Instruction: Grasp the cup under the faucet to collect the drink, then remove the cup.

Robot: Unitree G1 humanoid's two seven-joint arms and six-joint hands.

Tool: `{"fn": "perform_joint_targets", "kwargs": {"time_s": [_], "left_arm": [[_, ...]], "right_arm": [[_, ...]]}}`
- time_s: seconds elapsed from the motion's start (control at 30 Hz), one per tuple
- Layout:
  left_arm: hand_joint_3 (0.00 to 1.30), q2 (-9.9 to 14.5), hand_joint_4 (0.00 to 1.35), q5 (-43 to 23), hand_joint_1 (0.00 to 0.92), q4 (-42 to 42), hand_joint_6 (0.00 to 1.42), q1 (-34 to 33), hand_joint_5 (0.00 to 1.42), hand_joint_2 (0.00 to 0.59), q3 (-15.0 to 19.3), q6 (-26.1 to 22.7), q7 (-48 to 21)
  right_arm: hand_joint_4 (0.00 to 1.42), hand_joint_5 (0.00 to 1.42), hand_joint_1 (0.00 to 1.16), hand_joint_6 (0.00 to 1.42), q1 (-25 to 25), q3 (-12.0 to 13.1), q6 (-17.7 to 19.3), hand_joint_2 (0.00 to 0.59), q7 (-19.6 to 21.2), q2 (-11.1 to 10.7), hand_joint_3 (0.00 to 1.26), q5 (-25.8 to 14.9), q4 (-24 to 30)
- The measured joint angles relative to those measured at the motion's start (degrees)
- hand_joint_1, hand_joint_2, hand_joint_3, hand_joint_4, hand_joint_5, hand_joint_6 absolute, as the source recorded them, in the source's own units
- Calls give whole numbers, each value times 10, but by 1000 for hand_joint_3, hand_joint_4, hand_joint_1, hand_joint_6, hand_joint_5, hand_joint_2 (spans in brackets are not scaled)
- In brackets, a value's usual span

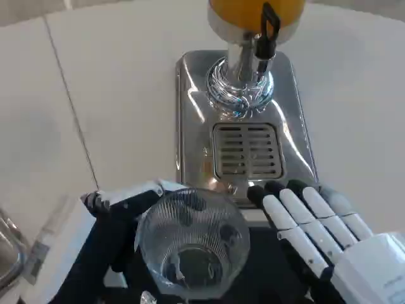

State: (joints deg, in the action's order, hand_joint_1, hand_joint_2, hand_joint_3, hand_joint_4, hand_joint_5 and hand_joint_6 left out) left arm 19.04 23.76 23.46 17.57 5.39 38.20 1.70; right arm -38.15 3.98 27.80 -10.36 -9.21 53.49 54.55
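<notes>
1. left hand (117, 218), lower left of the frame, wraps its dark fingers around the cup (193, 244) and holds it.
2. right hand (316, 228), lower right, fingers straight and apart, holding nothing.
3. cup at bottom centre: clear, ribbed glass, seen from above.
4. above it, the steel drip tray (247, 152) and the faucet (269, 28).

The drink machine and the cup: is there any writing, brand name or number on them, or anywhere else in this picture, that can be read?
None can be read.
The drink dispenser, its black tap lever and the clear ribbed cup held by the left hand bear no visible lettering.
A small pale label on the left forearm is too blurred to read.
</notes>
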Motion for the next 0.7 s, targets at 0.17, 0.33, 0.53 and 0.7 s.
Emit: {"fn": "perform_joint_targets", "kwargs": {"time_s": [0.17, 0.33, 0.53, 0.7], "left_arm": [[1208, -4, 1077, 10, 653, -7, 1424, -1, 1407, 0, 2, 7, 0], [1208, -9, 1077, 11, 657, -12, 1424, 0, 1407, 0, 2, 7, 0], [1208, -13, 1077, 11, 658, -16, 1424, 0, 1407, 0, 2, 7, 0], [1208, -21, 1077, 18, 658, -35, 1424, -7, 1407, 0, 6, 5, 0]], "right_arm": [[0, 0, 162, 0, -1, -4, -9, 582, -5, 2, 0, 5, 4], [0, 0, 168, 0, -6, -6, -13, 581, -6, 3, 0, 11, 11], [0, 0, 174, 0, -6, -9, -15, 580, -6, 3, 0, 13, 14], [0, 0, 179, 0, -7, -4, -24, 584, -7, 6, 0, 14, 14]]}}
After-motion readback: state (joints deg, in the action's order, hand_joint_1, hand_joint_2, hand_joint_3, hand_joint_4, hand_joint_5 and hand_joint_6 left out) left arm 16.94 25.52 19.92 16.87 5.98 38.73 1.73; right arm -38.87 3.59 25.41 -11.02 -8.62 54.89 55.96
